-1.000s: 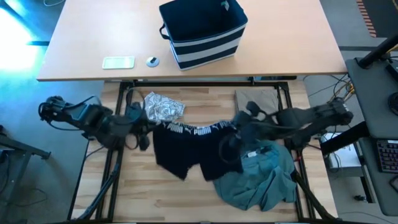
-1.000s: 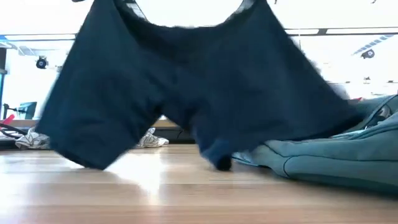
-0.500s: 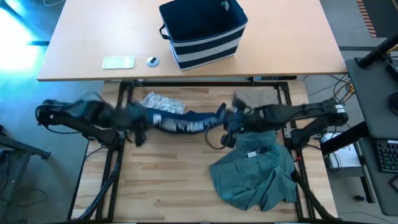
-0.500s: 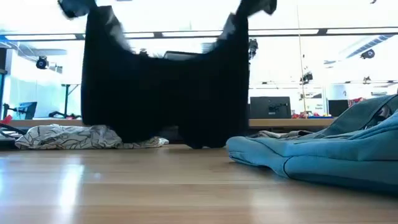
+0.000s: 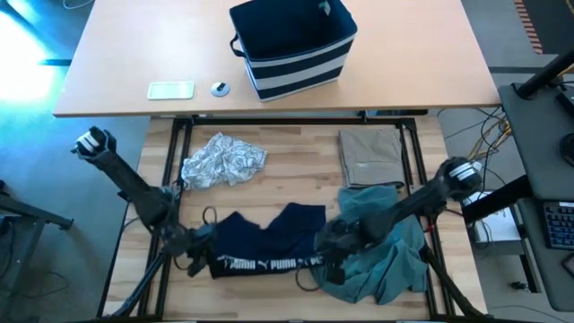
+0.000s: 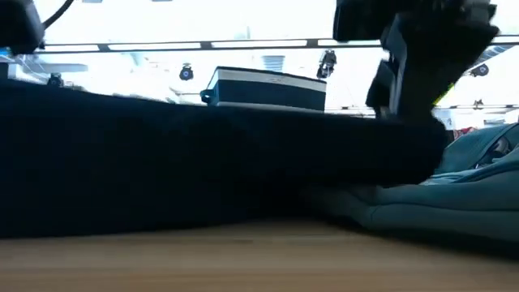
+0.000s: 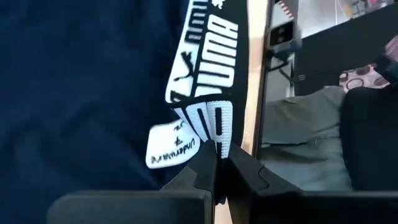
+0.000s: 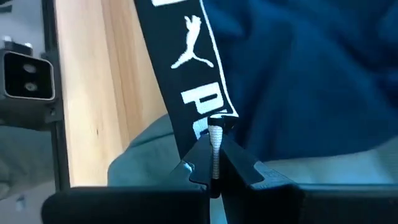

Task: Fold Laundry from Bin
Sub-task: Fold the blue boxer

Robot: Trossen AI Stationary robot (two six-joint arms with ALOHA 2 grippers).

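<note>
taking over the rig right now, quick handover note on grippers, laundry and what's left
Left gripper and right gripper: each shut on one end of the navy shorts' waistband, low at the near edge.
Teal garment is crumpled under the right arm, the patterned piece crumpled at far left.
Tan garment lies flat at far right.
Bin sits on the far desk.
Left: fold the shorts, teal and patterned pieces.

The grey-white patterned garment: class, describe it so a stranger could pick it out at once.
Start at the slatted wooden work surface below the larger tan table. Near its far left corner lies the grey-white patterned garment, crumpled in a heap. Unlike the flat tan garment opposite, it is pale, printed and wrinkled.
</note>
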